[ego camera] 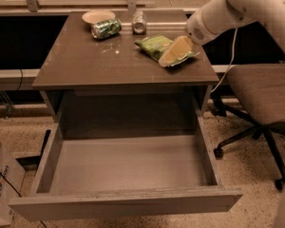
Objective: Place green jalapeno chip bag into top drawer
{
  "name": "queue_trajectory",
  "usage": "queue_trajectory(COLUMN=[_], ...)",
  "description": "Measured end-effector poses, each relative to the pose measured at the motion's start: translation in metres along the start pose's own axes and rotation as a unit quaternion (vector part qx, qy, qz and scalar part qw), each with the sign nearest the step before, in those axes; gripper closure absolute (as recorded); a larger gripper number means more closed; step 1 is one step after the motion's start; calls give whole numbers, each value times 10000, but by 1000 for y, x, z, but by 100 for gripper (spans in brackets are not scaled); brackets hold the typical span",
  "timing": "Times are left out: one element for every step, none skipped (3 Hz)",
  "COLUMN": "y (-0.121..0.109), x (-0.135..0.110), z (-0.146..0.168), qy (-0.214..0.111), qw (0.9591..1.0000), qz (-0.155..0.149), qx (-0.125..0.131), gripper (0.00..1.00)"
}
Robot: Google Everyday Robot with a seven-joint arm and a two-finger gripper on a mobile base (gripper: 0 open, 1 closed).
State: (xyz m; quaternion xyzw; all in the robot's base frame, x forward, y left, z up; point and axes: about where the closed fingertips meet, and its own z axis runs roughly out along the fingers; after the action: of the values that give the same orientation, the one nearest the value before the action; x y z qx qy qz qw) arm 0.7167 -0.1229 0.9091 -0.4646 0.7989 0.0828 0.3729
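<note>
The green jalapeno chip bag lies flat on the right side of the brown table top. My gripper comes in from the right on a white arm, and its cream-coloured fingers hang over the bag's right half, covering part of it. The top drawer is pulled fully out below the table, its light grey bottom bare.
A green soda can lies on its side at the back of the table, next to a white bowl and a silver can. An office chair stands to the right. A cardboard box sits at lower left.
</note>
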Motion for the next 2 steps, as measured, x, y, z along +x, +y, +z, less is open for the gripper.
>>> queue_trajectory(y=[-11, -26], x=[-1, 5], z=[48, 84], qy=[-21, -101], qw=[9993, 9973], qz=[190, 494], qx=[-327, -529], gripper=[0, 0])
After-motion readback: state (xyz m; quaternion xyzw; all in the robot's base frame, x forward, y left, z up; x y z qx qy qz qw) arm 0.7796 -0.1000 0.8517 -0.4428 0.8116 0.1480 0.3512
